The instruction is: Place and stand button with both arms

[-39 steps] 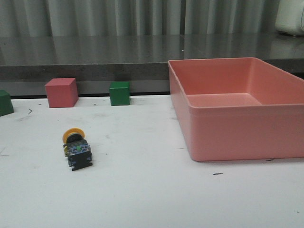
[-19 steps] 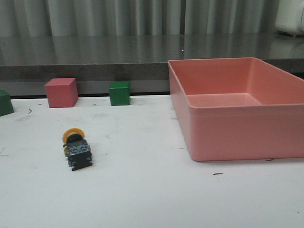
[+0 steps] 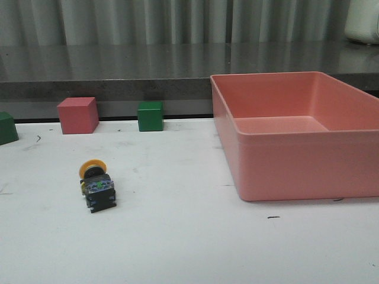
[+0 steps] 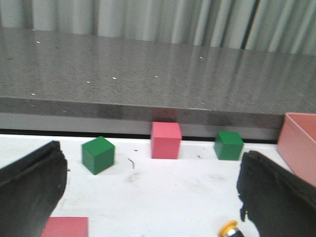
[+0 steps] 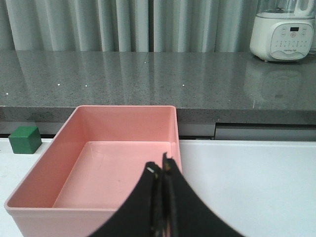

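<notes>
The button [image 3: 96,184] lies on its side on the white table, left of centre, with its yellow cap [image 3: 92,167] pointing away and its black base block toward the camera. Neither arm shows in the front view. In the left wrist view, my left gripper [image 4: 150,168] is open, its black fingers [image 4: 32,182] spread wide. Only the yellow cap of the button [image 4: 228,229] peeks in beside the other finger, apart from it. My right gripper [image 5: 160,167] is shut with nothing in it, hovering at the near edge of the pink bin [image 5: 37,170].
A pink cube [image 3: 77,115] and a green cube [image 3: 150,116] stand at the table's back edge, and another green cube [image 3: 7,128] sits at the far left. The large pink bin [image 3: 296,168] fills the right side. A white appliance [image 5: 281,29] stands on the grey counter behind.
</notes>
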Robot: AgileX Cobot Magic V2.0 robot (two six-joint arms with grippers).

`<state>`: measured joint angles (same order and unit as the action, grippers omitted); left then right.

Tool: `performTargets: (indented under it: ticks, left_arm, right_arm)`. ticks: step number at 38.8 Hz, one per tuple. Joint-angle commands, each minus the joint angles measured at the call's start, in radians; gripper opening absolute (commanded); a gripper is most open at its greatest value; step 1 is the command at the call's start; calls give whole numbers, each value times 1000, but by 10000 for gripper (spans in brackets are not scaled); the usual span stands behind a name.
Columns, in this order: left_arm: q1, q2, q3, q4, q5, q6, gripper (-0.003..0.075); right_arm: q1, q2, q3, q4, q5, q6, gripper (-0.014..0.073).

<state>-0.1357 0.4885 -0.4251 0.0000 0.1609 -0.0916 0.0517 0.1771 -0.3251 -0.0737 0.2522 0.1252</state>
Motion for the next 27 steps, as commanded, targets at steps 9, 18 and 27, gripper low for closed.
performTargets:
  ticks: [9, 18, 27]
  left_arm:
    - [-249, 367, -202, -16, 95, -10, 671]
    - [-275, 738, -424, -214, 307, -10, 671]
    - [-275, 1053, -663, -275, 551, -30, 671]
  right_arm:
    - [-7, 11, -26, -11, -85, -9, -71]
    - [-7, 11, -26, -11, -85, -9, -71]
    - [-7, 11, -26, -11, -85, -9, -71]
